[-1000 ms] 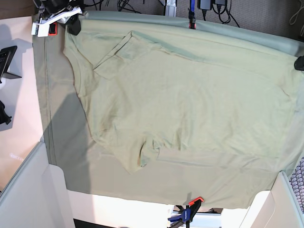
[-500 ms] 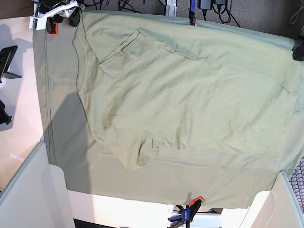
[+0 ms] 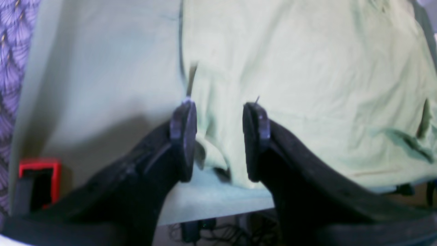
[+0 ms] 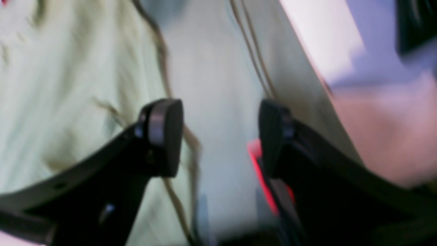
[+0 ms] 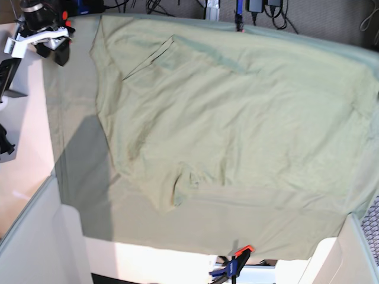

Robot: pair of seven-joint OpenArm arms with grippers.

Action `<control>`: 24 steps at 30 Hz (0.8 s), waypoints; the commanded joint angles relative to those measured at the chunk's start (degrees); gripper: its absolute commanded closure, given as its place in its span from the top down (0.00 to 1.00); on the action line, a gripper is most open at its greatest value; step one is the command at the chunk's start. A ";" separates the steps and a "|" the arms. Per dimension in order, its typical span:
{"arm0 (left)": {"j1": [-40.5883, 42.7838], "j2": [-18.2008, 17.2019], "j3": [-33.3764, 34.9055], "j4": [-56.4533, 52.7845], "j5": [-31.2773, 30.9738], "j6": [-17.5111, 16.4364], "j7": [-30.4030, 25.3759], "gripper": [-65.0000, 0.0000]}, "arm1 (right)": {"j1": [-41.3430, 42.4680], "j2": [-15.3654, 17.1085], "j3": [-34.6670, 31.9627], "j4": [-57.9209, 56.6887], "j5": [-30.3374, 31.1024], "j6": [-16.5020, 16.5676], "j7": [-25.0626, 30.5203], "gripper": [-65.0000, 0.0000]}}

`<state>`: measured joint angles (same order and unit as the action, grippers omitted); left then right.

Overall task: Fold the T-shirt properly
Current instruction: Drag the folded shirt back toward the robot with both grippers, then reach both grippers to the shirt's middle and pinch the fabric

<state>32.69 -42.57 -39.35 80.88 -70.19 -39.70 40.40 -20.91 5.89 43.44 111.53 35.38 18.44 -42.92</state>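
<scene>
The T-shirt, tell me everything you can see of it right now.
The T-shirt is pale sage-green, soft and cotton-like, lying spread flat but wrinkled on the larger green tablecloth. One sleeve is folded in over the body near the far edge; the other sticks out toward the near edge. Its hem lies on the left gripper's side of the table. Both grippers are open and hold nothing: the left gripper hovers over a hem corner, the right gripper is off to the side.

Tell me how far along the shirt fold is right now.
Early. The T-shirt lies spread flat on the green tablecloth, one sleeve tucked over the body. Nothing is in hand: both the left gripper and right gripper are open and empty. The actual folds are all left.
</scene>
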 commanded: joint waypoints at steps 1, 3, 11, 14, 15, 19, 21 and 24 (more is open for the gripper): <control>-0.28 -1.40 -0.68 1.33 -0.09 -0.30 -1.70 0.40 | 2.38 0.76 -0.46 0.85 0.24 0.04 1.64 0.54; -0.85 -1.42 -0.68 2.60 1.55 -0.30 -2.56 0.40 | 6.80 0.76 -2.67 -0.13 -1.88 0.02 2.75 0.54; -1.25 -2.49 0.04 7.45 4.61 -0.30 -2.51 0.40 | 29.11 0.76 -13.51 -18.45 -11.76 -0.02 6.99 0.54; -1.25 -2.56 0.13 7.93 5.35 -0.30 -2.51 0.40 | 38.47 0.76 -14.64 -30.77 -14.64 -0.04 8.68 0.54; -1.25 -2.54 0.13 7.93 5.35 -0.30 -2.54 0.40 | 41.42 0.76 -14.64 -34.97 -15.39 -0.07 9.01 0.54; -1.25 -2.51 0.13 7.93 5.31 -0.30 -2.95 0.40 | 51.23 0.76 -14.64 -50.42 -19.67 -0.04 12.31 0.54; -1.25 -2.51 0.13 7.93 5.29 -0.30 -3.30 0.40 | 54.99 0.74 -14.67 -57.83 -22.05 -0.02 13.73 0.54; -1.25 -2.51 0.13 7.93 5.31 -0.30 -4.20 0.40 | 59.04 0.76 -15.52 -68.81 -25.70 -0.07 15.37 0.54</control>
<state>31.57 -43.66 -38.57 88.12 -63.90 -39.68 37.50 36.69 6.20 28.03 41.60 9.28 18.09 -28.49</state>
